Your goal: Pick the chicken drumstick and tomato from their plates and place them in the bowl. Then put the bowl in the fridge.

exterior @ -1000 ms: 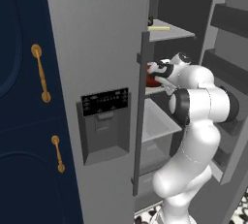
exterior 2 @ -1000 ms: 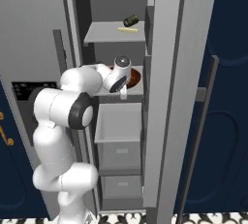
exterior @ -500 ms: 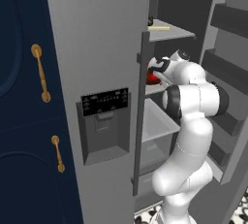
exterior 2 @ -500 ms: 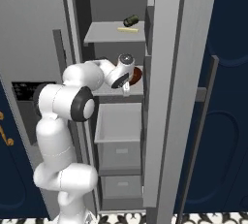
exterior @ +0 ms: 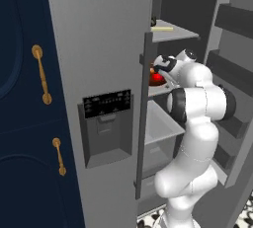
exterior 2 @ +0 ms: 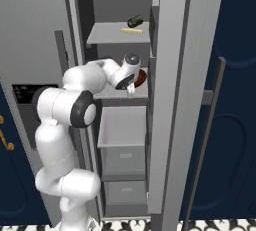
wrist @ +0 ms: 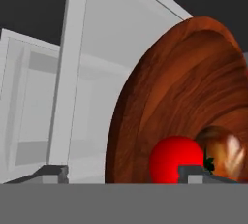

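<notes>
Grey shelves line the inside of the tall grey metallic fridge [exterior: 113, 39], whose door with the dark dispenser panel [exterior: 107, 104] stands shut beside navy cabinets with brass handles [exterior: 41, 74], the other door open. Into this opening the white arm reaches, and its two-finger gripper [exterior 2: 131, 89] sits at the middle shelf [exterior 2: 112, 93], right at the near edge of the shallow round reddish-brown bowl [exterior 2: 140, 76].

From the hand camera, the bowl [wrist: 184, 97] rises just ahead of the finger tips [wrist: 193, 172], tilted across the view with its glossy inside facing the hand. Within it, low and close to the fingers, lies the small round bright red tomato [wrist: 175, 160]; touching it on the far side is the brown roasted chicken drumstick [wrist: 223, 152]. The two finger tips stand wide apart, one on either side of the bowl's rim, and whether they touch it cannot be told; the hand looks released.

Above the hand, the upper shelf [exterior 2: 112, 33] carries a small dark item [exterior 2: 135, 21] and a pale flat stick [exterior 2: 129, 30].
</notes>
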Tool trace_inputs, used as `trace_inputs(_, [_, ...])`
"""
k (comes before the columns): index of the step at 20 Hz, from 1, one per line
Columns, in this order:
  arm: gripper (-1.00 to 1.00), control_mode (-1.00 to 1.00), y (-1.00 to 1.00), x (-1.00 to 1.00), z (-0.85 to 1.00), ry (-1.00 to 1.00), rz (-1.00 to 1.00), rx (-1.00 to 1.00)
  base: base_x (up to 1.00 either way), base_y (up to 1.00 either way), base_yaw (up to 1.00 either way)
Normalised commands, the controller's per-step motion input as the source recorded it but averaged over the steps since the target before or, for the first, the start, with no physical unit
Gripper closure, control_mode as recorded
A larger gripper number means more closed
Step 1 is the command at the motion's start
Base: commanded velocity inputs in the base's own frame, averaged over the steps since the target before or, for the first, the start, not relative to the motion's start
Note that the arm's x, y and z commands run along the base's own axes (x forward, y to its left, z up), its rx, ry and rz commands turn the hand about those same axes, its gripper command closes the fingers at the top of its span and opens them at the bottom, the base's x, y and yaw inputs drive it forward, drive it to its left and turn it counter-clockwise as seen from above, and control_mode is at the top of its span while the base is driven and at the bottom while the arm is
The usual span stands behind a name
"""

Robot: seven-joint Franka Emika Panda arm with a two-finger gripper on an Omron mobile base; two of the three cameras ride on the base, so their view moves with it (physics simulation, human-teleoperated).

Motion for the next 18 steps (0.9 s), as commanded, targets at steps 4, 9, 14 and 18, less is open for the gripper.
trace_inputs(4, [-1.00, -1.00, 0.00, -0.64, 0.45, -0.09, 0.00, 0.00, 0.00, 0.00, 0.00])
trace_inputs(9, [-1.00, -1.00, 0.10, -0.99, 0.11, -0.01, 0.00, 0.00, 0.00, 0.00, 0.00])
trace_inputs(14, [-1.00, -1.00, 0.00, -1.00, 0.32, 0.00, -0.02, 0.00, 0.00, 0.00, 0.00])
trace_inputs(18, [-1.00, -1.00, 0.03, -1.00, 0.05, 0.00, -0.13, 0.00, 0.00, 0.00, 0.00])
